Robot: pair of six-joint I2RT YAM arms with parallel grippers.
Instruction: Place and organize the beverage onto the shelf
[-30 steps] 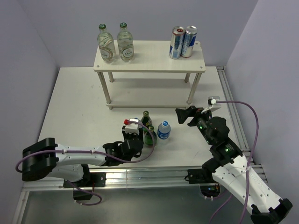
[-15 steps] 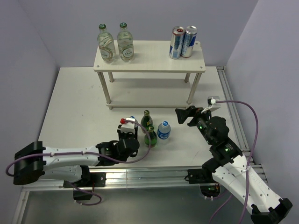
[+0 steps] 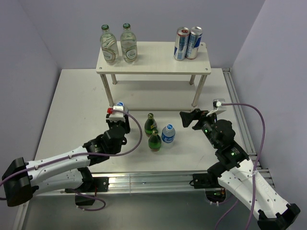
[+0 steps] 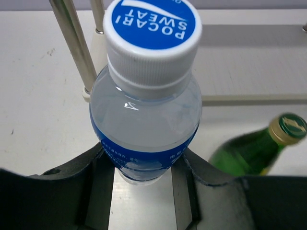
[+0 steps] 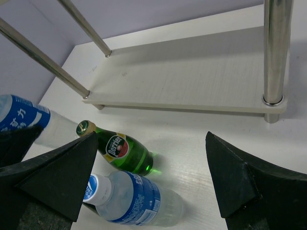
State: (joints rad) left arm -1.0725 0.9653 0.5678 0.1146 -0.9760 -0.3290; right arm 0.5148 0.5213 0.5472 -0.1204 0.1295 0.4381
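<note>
The shelf (image 3: 153, 62) stands at the back, with two clear glass bottles (image 3: 119, 45) on its top left and two cans (image 3: 187, 43) on its top right. My left gripper (image 3: 117, 116) is shut on a blue-capped Pocari Sweat bottle (image 4: 144, 120), held upright just in front of the shelf's left front leg (image 4: 73, 45). Two green bottles (image 3: 152, 132) and a second Pocari bottle (image 3: 168, 133) stand mid-table. My right gripper (image 3: 188, 119) is open, empty and just right of them. Its wrist view shows a green bottle (image 5: 120, 150) and that Pocari bottle (image 5: 129, 197) between its fingers' line of sight.
The shelf's lower board (image 5: 192, 76) is bare, with a metal leg (image 5: 276, 52) at its right front corner. A green bottle (image 4: 259, 148) stands close to the right of my left gripper. Purple walls close in the white table (image 3: 76, 105) on three sides.
My left gripper closed on the Pocari bottle beside the green bottles and carried it left and back toward the shelf's left front leg. The right arm has not moved.
</note>
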